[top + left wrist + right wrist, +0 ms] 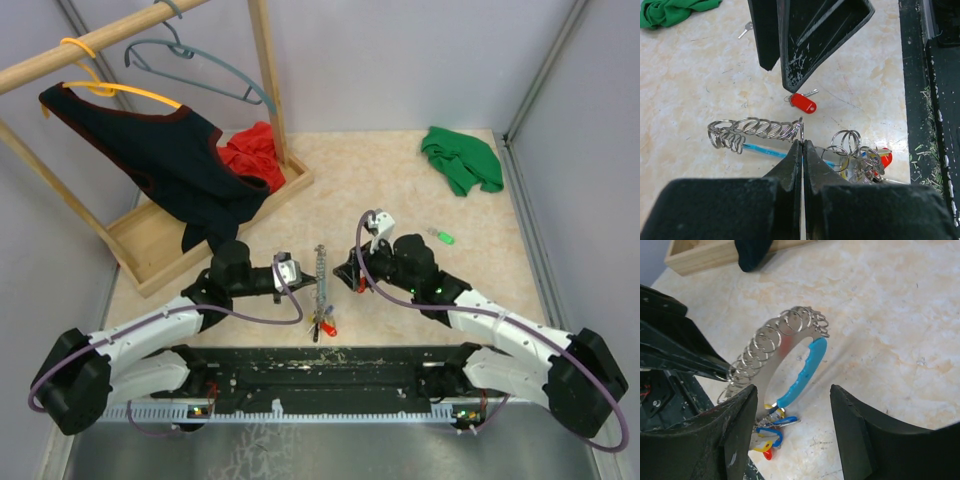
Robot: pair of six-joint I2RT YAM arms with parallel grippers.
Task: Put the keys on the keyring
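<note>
Keyring (760, 129) is pinched in the closed jaws of the left gripper (802, 143). Right gripper (792, 392) is beside it, jaws wide apart.

Top view high behind the arms (140, 335), looking down and far, wrist views close, left facing right, right facing left, all sharing keyring (320, 270).
</note>
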